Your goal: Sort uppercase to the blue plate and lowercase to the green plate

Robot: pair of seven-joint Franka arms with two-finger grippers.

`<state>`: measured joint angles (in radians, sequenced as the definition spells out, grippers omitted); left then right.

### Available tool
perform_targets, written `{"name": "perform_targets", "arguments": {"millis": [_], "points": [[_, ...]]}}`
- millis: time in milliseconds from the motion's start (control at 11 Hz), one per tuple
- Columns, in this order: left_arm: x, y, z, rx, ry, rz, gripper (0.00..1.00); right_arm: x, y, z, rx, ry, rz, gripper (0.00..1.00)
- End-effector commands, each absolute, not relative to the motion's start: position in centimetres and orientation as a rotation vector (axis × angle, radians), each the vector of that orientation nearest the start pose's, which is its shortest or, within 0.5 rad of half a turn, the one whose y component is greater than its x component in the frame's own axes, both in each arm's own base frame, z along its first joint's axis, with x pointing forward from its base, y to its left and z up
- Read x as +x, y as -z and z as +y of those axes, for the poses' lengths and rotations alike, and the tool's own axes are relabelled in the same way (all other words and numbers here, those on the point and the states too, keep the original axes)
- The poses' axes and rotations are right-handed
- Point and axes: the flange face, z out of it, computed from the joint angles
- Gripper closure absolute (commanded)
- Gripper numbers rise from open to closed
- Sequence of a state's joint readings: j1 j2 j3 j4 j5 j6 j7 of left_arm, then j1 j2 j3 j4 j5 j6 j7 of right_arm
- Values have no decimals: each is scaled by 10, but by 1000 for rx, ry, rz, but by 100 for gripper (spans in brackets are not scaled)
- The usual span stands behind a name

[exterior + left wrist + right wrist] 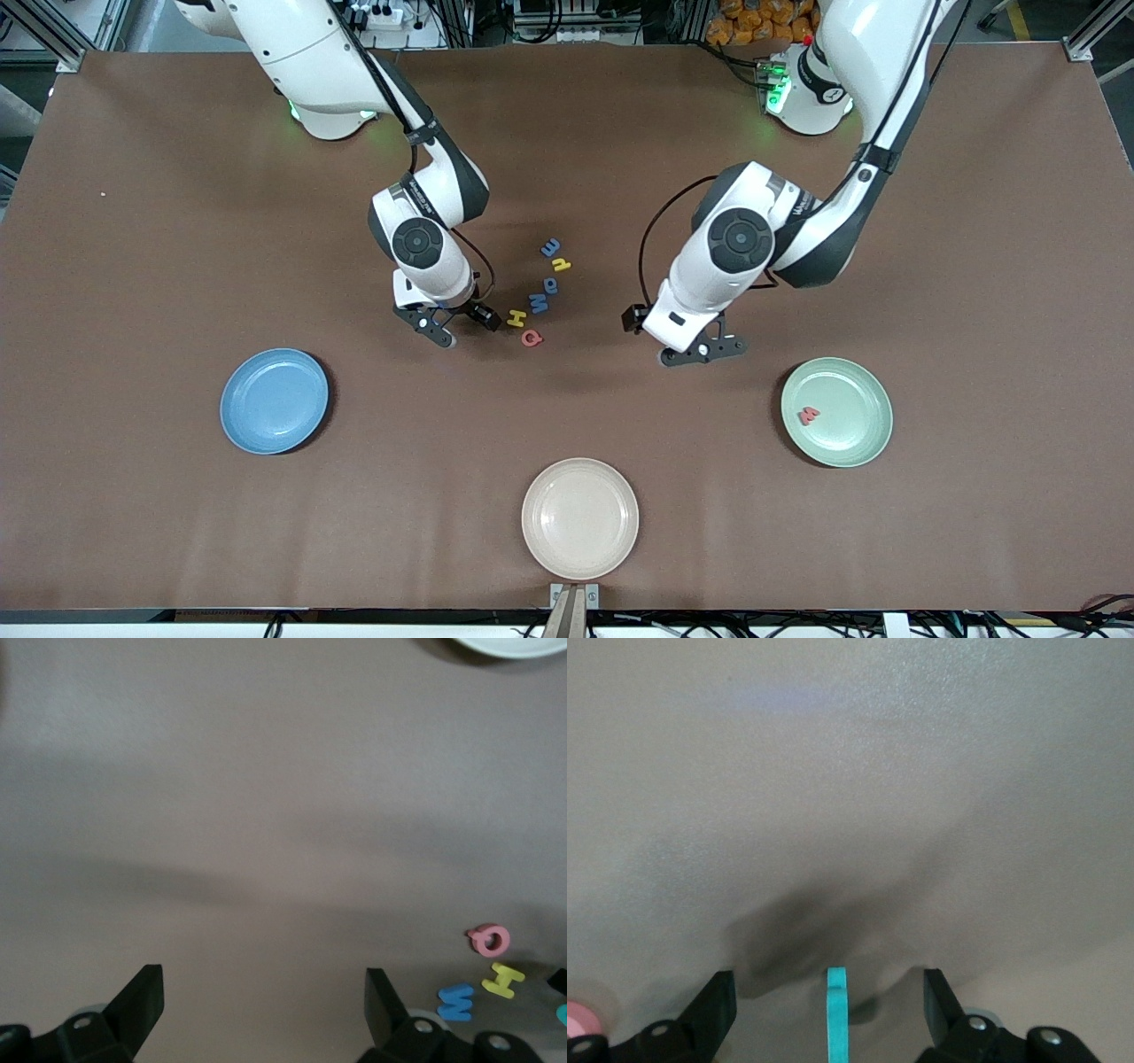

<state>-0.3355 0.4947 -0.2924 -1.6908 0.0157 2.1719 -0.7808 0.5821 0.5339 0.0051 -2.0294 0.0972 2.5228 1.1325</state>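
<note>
Cream plate (579,518): nearest to my front camera, at the table's middle, nothing on it.

Blue plate (274,400): I see it toward the right arm's end of the table, a little farther from the camera than the cream plate, with no letters on it.

Green plate (836,411): toward the left arm's end, about level with the blue one. The red w (808,414) lies on it.

Left gripper (702,351): hangs well above bare table between the green plate and the letter cluster. My left wrist view shows its fingers (142,997) spread wide with nothing between them.

Right gripper (443,324): down at the table just beside the cluster, on the side toward the blue plate. My right wrist view shows the fingers (716,1005) apart, with the teal R (836,1014) standing on edge between them; neither finger touches it as far as I can see.

Red Q (532,338): the cluster's letter nearest the camera, flat on the table.

Yellow H (516,318): just beside the Q, slightly farther.

Blue M (539,303): next up the line.

Blue a (551,285): close by the M.

Yellow d/p letter (561,264): farther again.

Blue e (550,247): the farthest of the row, toward the robots' bases.
</note>
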Motion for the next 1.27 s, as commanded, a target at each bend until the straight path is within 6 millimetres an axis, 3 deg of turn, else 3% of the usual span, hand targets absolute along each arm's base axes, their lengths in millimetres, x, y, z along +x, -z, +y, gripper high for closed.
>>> {"name": "perform_targets", "arguments": {"millis": [0, 362, 544, 815, 997, 1178], "points": [[542, -314, -392, -3203, -142, -300, 0, 487, -186, 328, -2944, -100, 1017, 100], [528, -303, -412, -3201, -166, -274, 0, 480, -186, 335, -2950, -95, 992, 100], [516, -292, -431, -3203, -156, -304, 0, 478, -189, 333, -2950, -93, 990, 100], [499, -276, -457, -3222, -144, -289, 0, 484, -207, 329, -2932, -69, 981, 100], [486, -262, -477, -3247, -121, -316, 0, 502, -231, 310, -2919, -39, 952, 100], [469, -254, -500, -3270, -99, -344, 0, 522, -242, 274, -2955, -58, 869, 100]]}}
